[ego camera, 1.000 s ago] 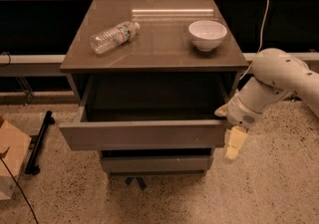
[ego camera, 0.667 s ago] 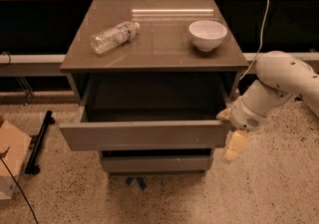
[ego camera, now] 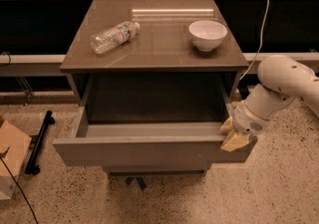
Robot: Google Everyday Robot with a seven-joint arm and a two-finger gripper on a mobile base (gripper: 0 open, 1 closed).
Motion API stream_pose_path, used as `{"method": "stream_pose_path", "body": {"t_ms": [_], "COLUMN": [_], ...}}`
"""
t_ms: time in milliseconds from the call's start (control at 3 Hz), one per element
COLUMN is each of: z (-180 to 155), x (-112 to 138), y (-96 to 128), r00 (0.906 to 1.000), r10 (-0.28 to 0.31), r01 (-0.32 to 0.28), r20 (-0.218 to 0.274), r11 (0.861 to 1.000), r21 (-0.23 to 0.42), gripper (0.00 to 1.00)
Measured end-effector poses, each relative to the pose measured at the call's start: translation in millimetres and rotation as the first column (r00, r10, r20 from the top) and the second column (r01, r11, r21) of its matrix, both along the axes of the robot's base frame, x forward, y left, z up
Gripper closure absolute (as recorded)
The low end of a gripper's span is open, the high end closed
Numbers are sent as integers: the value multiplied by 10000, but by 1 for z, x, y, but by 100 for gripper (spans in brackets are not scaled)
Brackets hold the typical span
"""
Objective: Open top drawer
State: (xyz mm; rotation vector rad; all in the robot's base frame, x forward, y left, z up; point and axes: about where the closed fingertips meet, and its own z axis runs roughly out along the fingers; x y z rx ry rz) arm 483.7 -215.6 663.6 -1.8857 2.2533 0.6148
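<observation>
Gaping top drawer (ego camera: pixel 144 152), one hand (ego camera: pixel 232 135) at corner; one bottle (ego camera: pixel 113 37), one bowl (ego camera: pixel 208 34)

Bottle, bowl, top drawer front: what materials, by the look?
Clear bottle on its side: thin plastic, see-through walls. Round white bowl: smooth, likely ceramic or melamine. Grey-brown top drawer: matte flat panel, probably laminated board. Claw sits at its right front corner.

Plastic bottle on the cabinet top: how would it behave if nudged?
The plastic bottle lies on its side, so it would probably roll across the smooth cabinet top. It looks clear and nearly empty, so likely light and easily squashed. The gripper is at the right end of the open top drawer, not near it.
</observation>
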Motion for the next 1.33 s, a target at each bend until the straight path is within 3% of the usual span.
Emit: {"method": "stream_pose_path", "body": {"t_ms": [333, 667, 1000, 1333], "z": [-7, -9, -9, -11], "x": [-28, -51, -51, -51], "y": [-6, -9, -9, -8], "r00": [9985, 9957, 9957, 9956], "r10": [-209, -528, -528, -507], "r01": [217, 549, 549, 530], "r20": [-498, -757, -758, -788], "r11": [9997, 9982, 9982, 9982], "r21": [148, 259, 259, 265], "gripper": [99, 100, 86, 55]}}
